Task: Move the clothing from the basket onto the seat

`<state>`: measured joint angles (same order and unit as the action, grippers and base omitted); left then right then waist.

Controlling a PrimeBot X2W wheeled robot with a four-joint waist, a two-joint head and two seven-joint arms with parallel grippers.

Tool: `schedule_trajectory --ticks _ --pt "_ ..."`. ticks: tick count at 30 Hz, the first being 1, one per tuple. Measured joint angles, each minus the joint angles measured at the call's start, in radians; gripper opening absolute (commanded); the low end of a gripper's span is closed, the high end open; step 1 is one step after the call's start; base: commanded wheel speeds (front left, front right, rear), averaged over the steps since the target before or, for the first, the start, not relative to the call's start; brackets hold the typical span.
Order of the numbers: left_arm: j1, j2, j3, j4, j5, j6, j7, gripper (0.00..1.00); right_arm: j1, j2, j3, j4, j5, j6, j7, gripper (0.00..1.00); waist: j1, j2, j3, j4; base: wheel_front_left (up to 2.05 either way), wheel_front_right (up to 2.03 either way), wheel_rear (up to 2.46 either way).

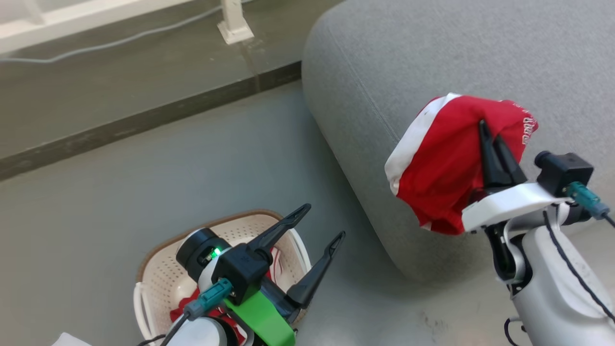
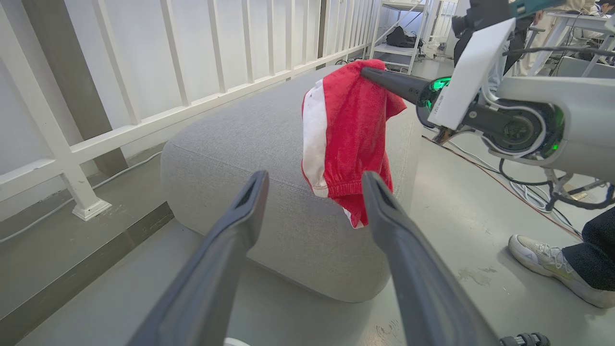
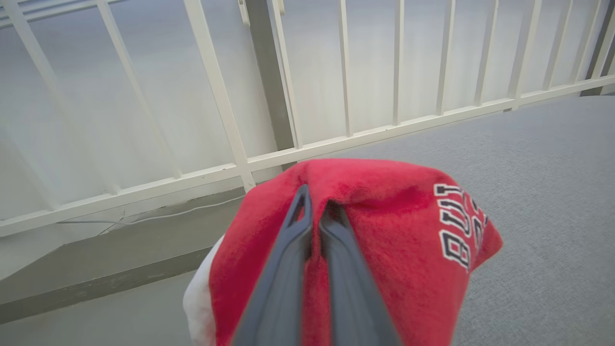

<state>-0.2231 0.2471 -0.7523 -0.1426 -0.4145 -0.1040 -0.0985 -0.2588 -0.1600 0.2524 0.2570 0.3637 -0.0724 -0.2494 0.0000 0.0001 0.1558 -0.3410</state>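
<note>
My right gripper [image 1: 490, 132] is shut on a red garment with white trim [image 1: 442, 158], holding it up over the near edge of the large grey seat [image 1: 432, 57]. White and black lettering shows on the garment [image 3: 456, 230] beside the pinched fingers [image 3: 288, 259]. From the left wrist, the same garment [image 2: 346, 139] hangs in front of the seat [image 2: 250, 144]. My left gripper [image 1: 324, 222] stands open above the cream basket [image 1: 163, 278], whose brown rim curves at the lower left. More red clothing [image 1: 192, 305] lies inside the basket, partly hidden by the left arm.
A white railing [image 2: 144, 115] with a post foot [image 1: 234, 30] runs behind the seat along a dark floor strip. A cable [image 1: 105, 45] lies on the floor by the railing. A person's shoe [image 2: 552, 269] and cables on the floor [image 2: 528, 192] are to the right of the seat.
</note>
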Motion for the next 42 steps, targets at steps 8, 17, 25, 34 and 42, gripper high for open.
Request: schedule_trajectory --ticks 8,17,25,34,42 --pt "-0.040 0.018 -0.001 -0.028 0.014 0.000 0.036 1.00 -0.085 -0.007 -0.068 -0.002 0.007 0.000 -0.001 0.00 0.0000 0.0000 0.068 -0.045 0.00 0.00 0.00" --pt "-0.104 0.026 -0.009 -0.054 0.022 0.000 0.082 1.00 -0.280 -0.035 -0.156 0.052 0.022 0.001 -0.002 0.00 0.0000 0.0000 0.161 -0.072 0.00 0.00 0.00" --pt "-0.170 0.025 -0.028 -0.079 0.036 -0.002 0.116 1.00 -0.455 -0.087 -0.211 0.151 0.050 0.002 -0.005 0.00 0.0001 0.0000 0.252 -0.067 0.00 0.00 0.00" --pt "-0.245 0.031 -0.036 -0.110 0.067 -0.010 0.161 1.00 -0.603 -0.142 -0.260 0.269 0.062 0.004 -0.006 0.00 0.0001 0.0000 0.373 -0.031 0.00 0.00 0.00" --pt "-0.292 0.053 -0.033 -0.125 0.075 -0.011 0.177 1.00 -0.640 -0.132 -0.255 0.395 0.077 0.015 -0.006 0.00 0.0002 0.0000 0.470 0.001 0.00 0.00 0.00"
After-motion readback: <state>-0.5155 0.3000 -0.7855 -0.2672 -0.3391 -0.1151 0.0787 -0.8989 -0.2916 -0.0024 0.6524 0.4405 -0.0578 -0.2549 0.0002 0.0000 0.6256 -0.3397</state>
